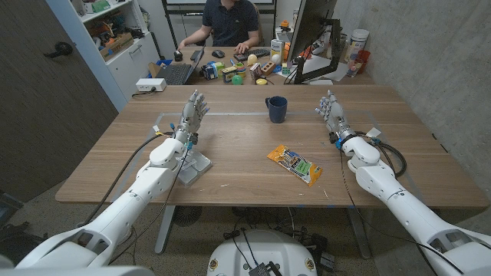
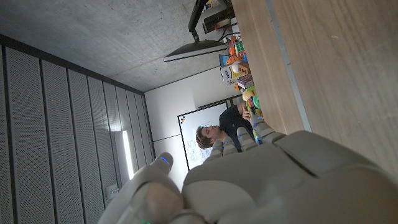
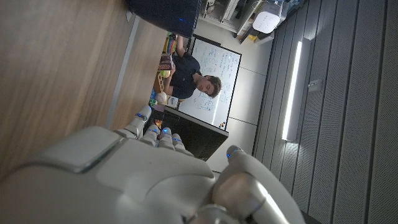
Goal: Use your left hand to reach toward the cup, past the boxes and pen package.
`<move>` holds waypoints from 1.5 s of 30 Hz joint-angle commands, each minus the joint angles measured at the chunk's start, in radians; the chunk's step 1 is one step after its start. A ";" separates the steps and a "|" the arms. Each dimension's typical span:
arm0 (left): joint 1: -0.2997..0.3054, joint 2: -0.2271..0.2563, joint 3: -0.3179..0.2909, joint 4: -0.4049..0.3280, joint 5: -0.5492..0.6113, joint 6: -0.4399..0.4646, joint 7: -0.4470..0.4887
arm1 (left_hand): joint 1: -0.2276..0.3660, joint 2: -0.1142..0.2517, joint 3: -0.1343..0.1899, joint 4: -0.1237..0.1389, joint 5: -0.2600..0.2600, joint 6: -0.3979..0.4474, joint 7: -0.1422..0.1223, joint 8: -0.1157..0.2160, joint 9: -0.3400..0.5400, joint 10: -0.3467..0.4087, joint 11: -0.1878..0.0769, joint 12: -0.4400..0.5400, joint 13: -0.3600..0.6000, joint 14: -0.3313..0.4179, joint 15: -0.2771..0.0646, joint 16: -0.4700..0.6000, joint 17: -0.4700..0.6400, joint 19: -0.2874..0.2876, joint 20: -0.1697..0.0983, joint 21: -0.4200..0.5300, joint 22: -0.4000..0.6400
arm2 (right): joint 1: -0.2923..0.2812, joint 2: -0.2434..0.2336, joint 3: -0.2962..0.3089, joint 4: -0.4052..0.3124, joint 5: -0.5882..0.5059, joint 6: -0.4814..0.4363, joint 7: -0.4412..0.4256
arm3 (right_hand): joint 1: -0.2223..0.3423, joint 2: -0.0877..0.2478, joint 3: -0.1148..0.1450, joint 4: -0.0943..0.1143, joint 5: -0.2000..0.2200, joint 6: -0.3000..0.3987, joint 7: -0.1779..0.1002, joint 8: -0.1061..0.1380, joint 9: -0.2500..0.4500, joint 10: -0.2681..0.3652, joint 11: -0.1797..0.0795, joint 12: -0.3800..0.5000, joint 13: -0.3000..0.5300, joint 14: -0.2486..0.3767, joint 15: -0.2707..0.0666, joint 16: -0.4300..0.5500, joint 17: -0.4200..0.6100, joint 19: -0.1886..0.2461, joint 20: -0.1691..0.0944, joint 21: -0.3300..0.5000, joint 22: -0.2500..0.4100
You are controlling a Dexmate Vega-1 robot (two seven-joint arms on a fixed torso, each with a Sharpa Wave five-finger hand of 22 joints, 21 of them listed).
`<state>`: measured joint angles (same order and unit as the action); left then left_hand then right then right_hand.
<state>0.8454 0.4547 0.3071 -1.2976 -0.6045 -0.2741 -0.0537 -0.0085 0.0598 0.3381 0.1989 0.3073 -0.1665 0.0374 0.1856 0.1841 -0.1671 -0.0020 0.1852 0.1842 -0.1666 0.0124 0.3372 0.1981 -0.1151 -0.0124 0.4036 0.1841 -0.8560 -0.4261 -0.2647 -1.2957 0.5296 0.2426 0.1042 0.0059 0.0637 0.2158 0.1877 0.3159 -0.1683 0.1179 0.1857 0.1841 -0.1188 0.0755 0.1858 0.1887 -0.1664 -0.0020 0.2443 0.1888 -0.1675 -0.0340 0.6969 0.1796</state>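
Note:
A dark blue cup (image 1: 276,109) stands upright on the wooden table (image 1: 245,142), a little beyond its middle. An orange flat package (image 1: 295,164) lies nearer the front, to the right of centre. My left hand (image 1: 193,113) is raised over the table's left part, well to the left of the cup, with its fingers spread and nothing in it. The left wrist view looks along the palm of that hand (image 2: 267,180). My right hand (image 1: 331,113) is raised to the right of the cup, fingers apart, holding nothing. Its palm (image 3: 124,180) shows in the right wrist view.
A white stand (image 1: 196,165) sits beneath my left forearm. Behind the table a person (image 1: 230,23) sits at a desk cluttered with a keyboard (image 1: 176,73), small toys (image 1: 249,70) and a monitor (image 1: 311,31). White shelves (image 1: 115,34) stand at the back left.

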 commanded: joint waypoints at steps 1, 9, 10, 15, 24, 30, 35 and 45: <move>0.024 -0.126 -0.152 0.000 0.154 0.066 -0.094 | 0.000 0.129 0.007 0.000 0.005 -0.137 -0.001 0.004 0.004 -0.145 -0.004 0.006 0.005 -0.153 -0.001 0.005 0.002 -0.007 -0.002 0.005 0.004 | -0.027 0.298 0.345 -0.012 -0.306 -0.099 0.197 | -0.001 0.114 0.006 0.001 0.006 -0.011 0.000 0.005 0.004 -0.011 0.001 0.006 0.004 -0.059 0.002 0.006 0.003 -0.036 -0.022 0.005 0.005; 0.034 -0.223 -0.235 0.010 0.274 0.012 -0.066 | 0.004 0.123 0.006 -0.004 0.009 -0.075 -0.045 0.022 0.005 -0.060 -0.033 0.025 0.004 -0.093 0.025 0.021 -0.006 0.042 0.096 0.008 0.003 | -0.003 0.448 0.508 -0.016 -0.479 -0.117 0.312 | -0.001 0.114 0.006 0.001 0.007 -0.010 0.000 0.006 0.004 -0.010 0.001 0.007 0.004 -0.059 0.001 0.006 0.003 -0.036 -0.023 0.004 0.005; 0.036 -0.235 -0.243 0.012 0.296 -0.007 -0.044 | 0.011 0.108 0.002 -0.013 0.009 -0.029 -0.082 0.034 0.006 -0.009 -0.047 0.035 0.004 -0.055 0.034 0.029 -0.010 0.074 0.136 0.011 0.002 | 0.001 0.460 0.523 -0.014 -0.498 -0.114 0.325 | -0.001 0.114 0.006 0.001 0.007 -0.011 0.000 0.006 0.004 -0.010 0.001 0.007 0.004 -0.059 0.001 0.006 0.003 -0.036 -0.023 0.003 0.005; 0.032 -0.269 -0.258 0.030 0.414 -0.114 0.067 | 0.075 0.034 0.000 -0.075 0.013 0.139 -0.222 0.073 0.006 0.137 -0.078 0.051 0.008 0.068 0.033 0.039 -0.020 0.160 0.151 0.003 -0.004 | 0.017 0.520 0.591 -0.018 -0.566 -0.119 0.372 | -0.002 0.114 0.006 0.001 0.007 -0.010 0.001 0.006 0.004 -0.010 0.001 0.007 0.004 -0.059 0.002 0.006 0.003 -0.035 -0.022 0.003 0.005; 0.004 -0.245 -0.223 0.026 0.590 -0.183 0.209 | 0.148 -0.015 0.007 -0.144 0.020 0.180 -0.257 0.073 0.007 0.206 -0.092 0.052 0.013 0.145 0.018 0.044 -0.018 0.203 0.159 -0.007 -0.003 | 0.047 0.591 0.677 -0.006 -0.644 -0.112 0.439 | -0.001 0.114 0.006 0.001 0.007 -0.011 0.001 0.005 0.004 -0.009 0.000 0.007 0.004 -0.058 0.001 0.006 0.003 -0.034 -0.021 0.002 0.005; -0.058 -0.216 -0.169 0.065 0.680 -0.236 0.277 | 0.189 -0.058 0.002 -0.190 0.018 0.180 -0.258 0.068 0.008 0.199 -0.094 0.038 0.014 0.139 0.004 0.030 -0.017 0.214 0.156 -0.019 -0.005 | 0.054 0.621 0.719 -0.012 -0.677 -0.103 0.465 | -0.001 0.113 0.006 0.001 0.007 -0.010 0.002 0.006 0.004 -0.009 0.000 0.007 0.004 -0.058 0.001 0.006 0.003 -0.034 -0.021 0.001 0.005; -0.140 -0.208 -0.110 0.151 0.773 -0.324 0.366 | 0.219 -0.087 -0.005 -0.223 0.017 0.160 -0.259 0.051 0.008 0.171 -0.095 0.019 0.014 0.103 -0.003 0.004 -0.017 0.205 0.122 -0.039 -0.005 | 0.053 0.641 0.746 -0.019 -0.692 -0.101 0.483 | -0.002 0.113 0.006 0.001 0.007 -0.010 0.002 0.006 0.004 -0.009 0.002 0.007 0.004 -0.058 0.001 0.006 0.003 -0.034 -0.022 0.000 0.005; -0.328 -0.205 0.041 0.304 1.095 -0.413 0.690 | 0.223 -0.112 -0.033 -0.242 0.013 0.039 -0.259 0.001 0.007 0.036 -0.106 -0.012 0.016 0.038 0.005 -0.042 -0.010 0.159 0.148 -0.093 0.000 | 0.047 0.668 0.787 -0.033 -0.700 -0.094 0.511 | -0.002 0.112 0.005 0.000 0.008 -0.009 0.002 0.006 0.004 -0.008 0.002 0.007 0.004 -0.058 0.001 0.005 0.003 -0.033 -0.021 -0.001 0.005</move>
<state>0.6890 0.2430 0.2113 -1.1331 0.1950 -0.5933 0.3459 0.2190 -0.0422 0.3126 -0.0442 0.3223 -0.1033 -0.2192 0.1922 0.1886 -0.1038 -0.1056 0.1800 0.1981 -0.1071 0.0152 0.3030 0.1842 0.0505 0.1218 0.3209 0.1795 -0.8081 0.2005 0.4643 -1.3134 -0.1502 0.1415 0.5774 0.0059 0.0636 0.2157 0.1876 0.3159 -0.1680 0.1178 0.1857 0.1838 -0.1219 0.0786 0.1858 0.1884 -0.1662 -0.0020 0.2437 0.1885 -0.1673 -0.0339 0.6969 0.1793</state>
